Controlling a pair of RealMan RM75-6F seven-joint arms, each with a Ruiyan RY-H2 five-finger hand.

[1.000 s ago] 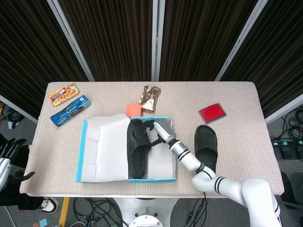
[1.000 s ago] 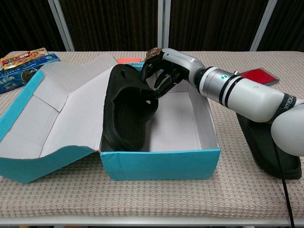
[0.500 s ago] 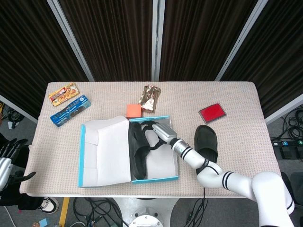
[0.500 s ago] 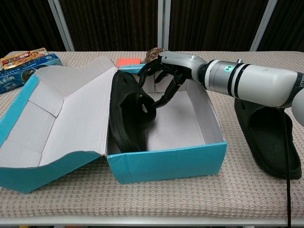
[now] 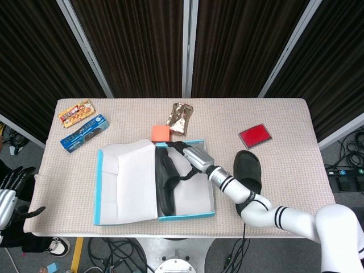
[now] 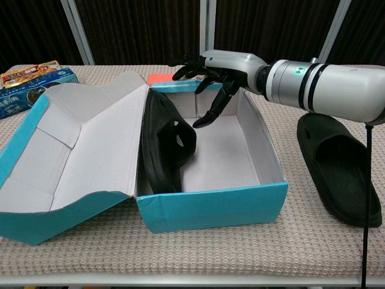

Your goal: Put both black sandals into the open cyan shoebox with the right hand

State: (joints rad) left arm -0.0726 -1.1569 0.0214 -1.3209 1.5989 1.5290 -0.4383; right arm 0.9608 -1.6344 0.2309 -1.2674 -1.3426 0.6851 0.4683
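One sandal [image 6: 165, 144] propped on edge against the left wall of the shoebox [image 6: 210, 208]; second sandal [image 6: 337, 165] on the table, right of it. Right hand [image 6: 213, 75] released, fingers spread, hovering over the box. Could tip the propped sandal or snag the box rim if swung carelessly.

Head view: high above, looking steeply down my counter [image 5: 296, 142]. Chest view: low, close, facing forward. Both share the shoebox [image 5: 153, 213] [image 6: 210, 208].
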